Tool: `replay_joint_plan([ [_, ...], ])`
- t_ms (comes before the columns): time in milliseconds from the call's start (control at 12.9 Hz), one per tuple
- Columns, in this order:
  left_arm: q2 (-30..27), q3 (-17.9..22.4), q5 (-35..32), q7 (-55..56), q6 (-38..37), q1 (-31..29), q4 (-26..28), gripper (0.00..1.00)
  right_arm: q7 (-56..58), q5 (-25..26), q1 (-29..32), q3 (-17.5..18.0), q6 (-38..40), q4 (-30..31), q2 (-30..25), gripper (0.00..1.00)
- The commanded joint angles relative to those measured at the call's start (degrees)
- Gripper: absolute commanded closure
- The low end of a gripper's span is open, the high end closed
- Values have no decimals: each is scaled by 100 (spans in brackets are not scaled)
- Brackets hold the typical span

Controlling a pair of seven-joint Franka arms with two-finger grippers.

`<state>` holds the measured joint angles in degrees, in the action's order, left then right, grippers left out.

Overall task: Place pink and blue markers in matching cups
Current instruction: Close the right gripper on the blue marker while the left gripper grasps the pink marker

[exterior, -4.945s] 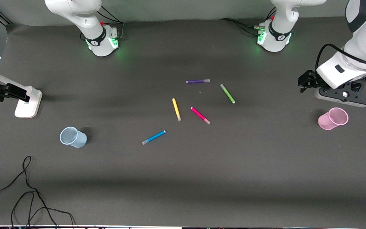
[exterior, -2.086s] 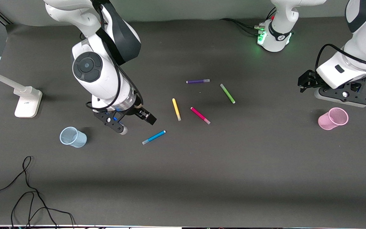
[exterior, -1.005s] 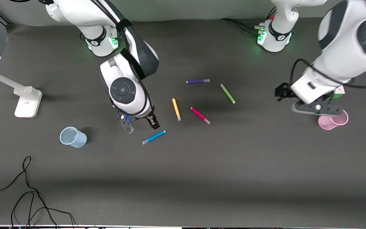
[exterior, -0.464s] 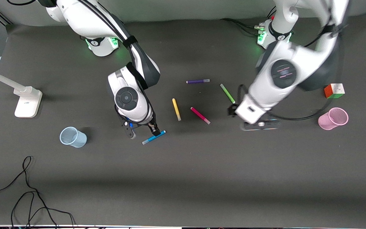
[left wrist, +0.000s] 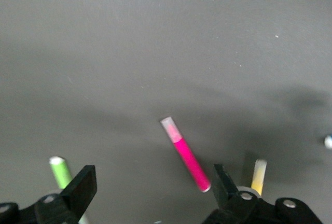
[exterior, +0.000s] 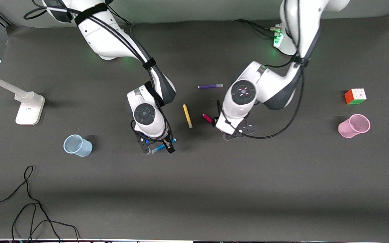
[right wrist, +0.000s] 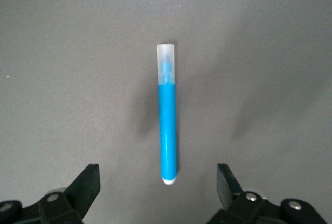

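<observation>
The blue marker [exterior: 161, 147] lies flat on the dark mat; in the right wrist view it [right wrist: 167, 125] points between my fingers. My right gripper [exterior: 158, 148] [right wrist: 157, 190] is open, low over the marker's end, one finger on each side and apart from it. The pink marker [exterior: 207, 117] [left wrist: 187, 156] lies mid-table, mostly hidden under my left arm in the front view. My left gripper [exterior: 236, 132] [left wrist: 154, 190] is open over it, touching nothing. The pale blue cup [exterior: 77, 145] stands toward the right arm's end, the pink cup [exterior: 354, 126] toward the left arm's end.
A yellow pen [exterior: 187, 115] [left wrist: 259, 175] lies between the two grippers. A purple pen [exterior: 210, 86] lies nearer the bases. A green pen [left wrist: 61, 171] shows in the left wrist view. A colour cube [exterior: 355, 96] sits by the pink cup. A white stand [exterior: 29, 106] and loose cables [exterior: 29, 202] are at the right arm's end.
My right gripper came down from the table's edge to straddle the blue marker. My left arm swung from beside the pink cup to over the pink marker, uncovering the cube.
</observation>
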<state>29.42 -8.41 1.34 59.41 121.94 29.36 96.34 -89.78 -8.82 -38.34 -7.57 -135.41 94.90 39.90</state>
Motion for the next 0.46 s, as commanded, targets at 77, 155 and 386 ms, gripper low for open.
replay_joint_plan([
  [77, 318, 94, 7, 2192, 355, 254, -45, 1, -48, -94, -111, 10, -503, 477, -79, 0],
  [155, 397, 94, 7, 2546, 409, 297, -45, 1, -66, -103, -129, 10, -512, 512, -79, 0],
  [386, 512, 94, 16, 2672, 601, 315, 68, 1, -101, -208, -174, 10, -775, 513, 96, 0],
])
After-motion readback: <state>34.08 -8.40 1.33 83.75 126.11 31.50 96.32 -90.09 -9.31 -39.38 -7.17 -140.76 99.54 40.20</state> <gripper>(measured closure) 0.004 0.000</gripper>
